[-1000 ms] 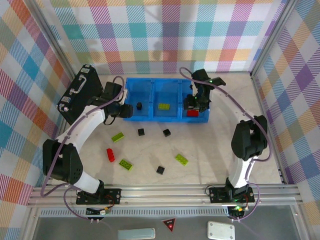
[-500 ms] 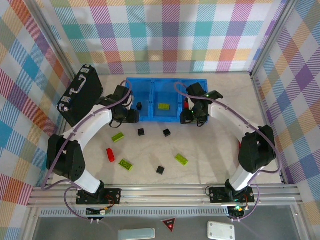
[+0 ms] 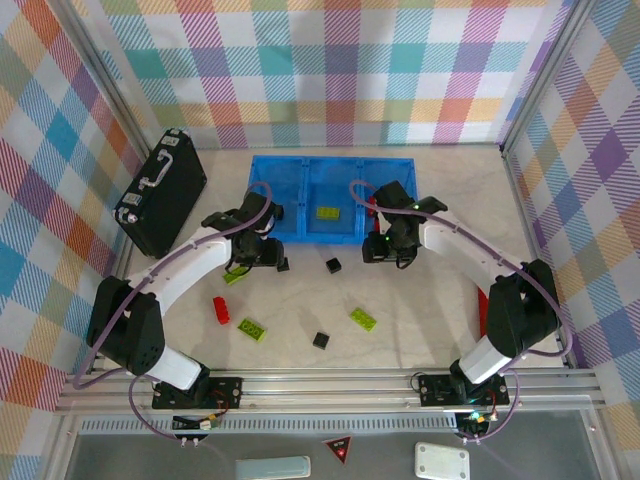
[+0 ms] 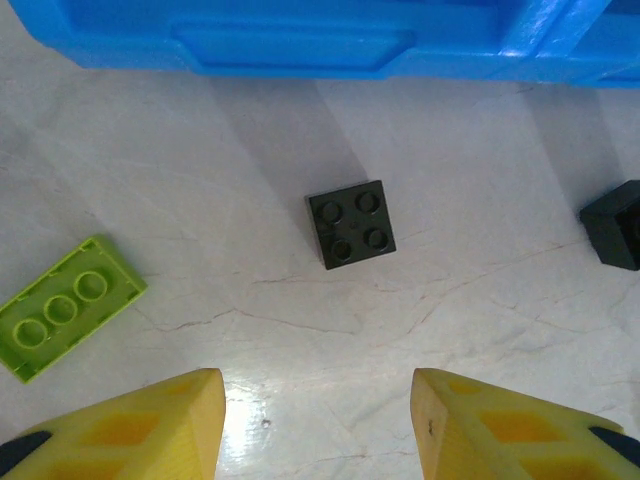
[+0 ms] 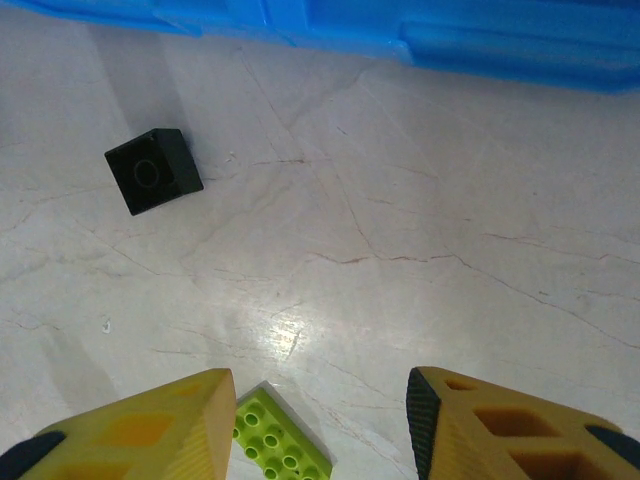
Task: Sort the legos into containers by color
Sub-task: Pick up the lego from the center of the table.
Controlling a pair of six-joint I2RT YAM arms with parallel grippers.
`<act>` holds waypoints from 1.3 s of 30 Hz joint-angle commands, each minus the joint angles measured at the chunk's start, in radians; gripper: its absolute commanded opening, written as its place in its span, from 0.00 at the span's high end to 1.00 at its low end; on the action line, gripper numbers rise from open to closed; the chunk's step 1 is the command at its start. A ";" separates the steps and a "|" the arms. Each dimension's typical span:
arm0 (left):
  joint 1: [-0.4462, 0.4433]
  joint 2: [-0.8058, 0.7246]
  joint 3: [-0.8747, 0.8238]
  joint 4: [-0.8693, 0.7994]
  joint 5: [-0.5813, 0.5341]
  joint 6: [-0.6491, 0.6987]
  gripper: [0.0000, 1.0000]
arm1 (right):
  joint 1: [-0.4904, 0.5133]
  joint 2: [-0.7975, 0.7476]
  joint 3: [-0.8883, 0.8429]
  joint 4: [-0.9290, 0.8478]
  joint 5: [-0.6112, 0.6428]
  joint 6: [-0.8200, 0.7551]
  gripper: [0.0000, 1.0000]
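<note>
The blue three-compartment tray [image 3: 300, 178] sits at the back, a lime-green lego [image 3: 327, 212] in its middle compartment. On the table lie black legos [image 3: 333, 265] [image 3: 320, 340], green ones [image 3: 363, 319] [image 3: 252, 329] and a red one [image 3: 220, 309]. My left gripper [image 3: 268, 258] [image 4: 318, 420] hovers open just in front of the tray; a black four-stud lego [image 4: 352, 223] lies ahead of its fingers and a green lego [image 4: 65, 305] to the left. My right gripper [image 3: 385, 250] [image 5: 320, 420] is open over bare table. A green lego [image 5: 280, 445] lies below by its left finger, a black cube [image 5: 153, 170] further ahead.
A black briefcase [image 3: 160, 190] lies at the left of the tray. Checked walls close the table on three sides, and a metal rail [image 3: 330, 385] runs along the near edge. The tray's front wall [image 4: 300, 40] [image 5: 450, 35] stands close ahead of both grippers.
Both grippers have drawn back from the tray's compartments toward the near side and now hang over the table in front of it. The right gripper left a red lego in the tray.
</note>
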State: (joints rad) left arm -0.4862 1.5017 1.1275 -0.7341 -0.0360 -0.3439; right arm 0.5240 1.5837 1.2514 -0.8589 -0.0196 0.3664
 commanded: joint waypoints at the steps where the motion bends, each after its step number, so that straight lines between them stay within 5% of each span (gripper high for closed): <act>1: -0.022 0.034 -0.008 0.046 -0.026 -0.059 0.48 | 0.010 -0.031 -0.015 0.011 -0.003 0.021 0.50; 19: -0.068 0.238 0.031 0.124 -0.076 -0.197 0.48 | 0.014 -0.037 -0.024 -0.003 0.003 0.015 0.50; 39: -0.074 0.363 0.072 0.164 -0.076 -0.183 0.53 | 0.014 -0.052 -0.044 -0.018 0.013 0.011 0.49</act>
State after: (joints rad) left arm -0.5529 1.8454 1.1687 -0.5720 -0.0963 -0.5316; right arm 0.5316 1.5623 1.2160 -0.8577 -0.0139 0.3805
